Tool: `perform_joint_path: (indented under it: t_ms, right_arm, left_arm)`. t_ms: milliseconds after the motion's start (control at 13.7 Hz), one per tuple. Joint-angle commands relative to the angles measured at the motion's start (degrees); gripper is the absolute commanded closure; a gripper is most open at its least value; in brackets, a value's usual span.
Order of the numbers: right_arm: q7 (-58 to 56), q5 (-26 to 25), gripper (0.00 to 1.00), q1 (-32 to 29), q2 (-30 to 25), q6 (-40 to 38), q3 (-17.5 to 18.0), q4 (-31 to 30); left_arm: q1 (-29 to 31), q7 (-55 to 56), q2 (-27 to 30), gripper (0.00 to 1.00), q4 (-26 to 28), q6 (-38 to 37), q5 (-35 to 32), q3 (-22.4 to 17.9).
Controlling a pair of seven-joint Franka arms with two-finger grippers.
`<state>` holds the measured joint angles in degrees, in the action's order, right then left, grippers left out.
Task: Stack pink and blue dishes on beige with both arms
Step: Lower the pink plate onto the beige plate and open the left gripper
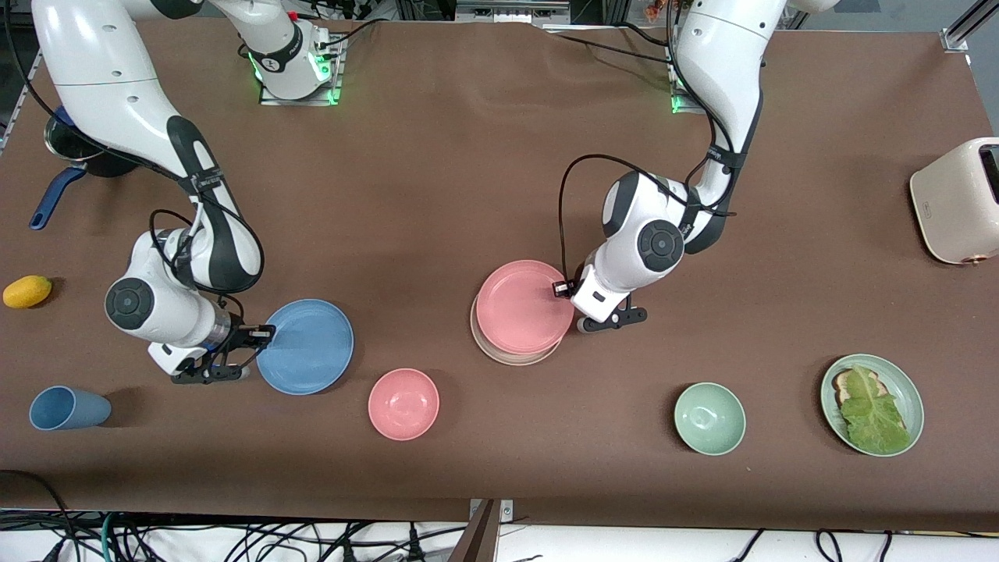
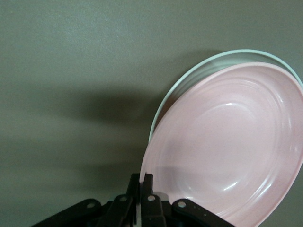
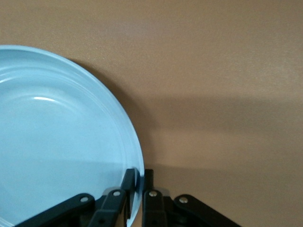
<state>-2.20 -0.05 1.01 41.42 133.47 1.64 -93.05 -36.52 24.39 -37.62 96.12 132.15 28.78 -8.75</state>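
Two flat round matte plates are gripped or being gripped: the pale pink plate (image 1: 521,306) sits on the cream-beige raised-rim plate (image 1: 511,355), slightly offset, its rim pinched by the left end effector (image 1: 563,289), fingers (image 2: 147,187) closed on the edge. Toward the right arm's end of the brown tabletop (image 1: 437,179) from the beige plate, the light blue plate (image 1: 306,346) has its rim between the right end effector's closing fingers.

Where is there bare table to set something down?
Bare: the wide stretch between the arm bases and the plates, and between the green bowl and toaster. Crowded: near the front camera, around the blue plate, pink bowl and cup.
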Motion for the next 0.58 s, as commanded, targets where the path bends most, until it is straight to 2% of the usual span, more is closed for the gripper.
perform_joint_path:
  t_ms: [0, 146, 291, 364, 510]
  right_arm:
    - [-0.3, 0.9, 1.00, -0.5, -0.2, -0.3, 0.6, -0.7]
    - [-0.5, 0.8, 1.00, -0.4, -0.2, -0.3, 0.6, -0.7]
    - [-1.0, 0.5, 1.00, -0.3, -0.5, -0.3, 0.6, -0.5]
    - [-1.0, 0.4, 1.00, -0.2, -1.1, -0.4, 0.6, -0.3]
    - [-1.0, 0.3, 1.00, 0.0, -2.3, -3.4, 0.8, 0.9]
  left_arm:
    - [-0.5, 0.0, -2.1, 0.96, -3.0, 0.1, 2.2, -0.6]
    - [-0.4, 0.0, -2.1, 0.81, -3.0, 0.1, 2.2, -0.6]
    - [-0.4, -0.1, -2.1, 0.71, -3.0, 0.1, 2.2, -0.6]
    - [-0.3, -0.2, -2.0, 0.60, -3.0, 0.1, 2.1, -0.6]
    - [0.1, -0.4, -1.2, 0.51, -3.5, -0.2, 2.0, -0.7]
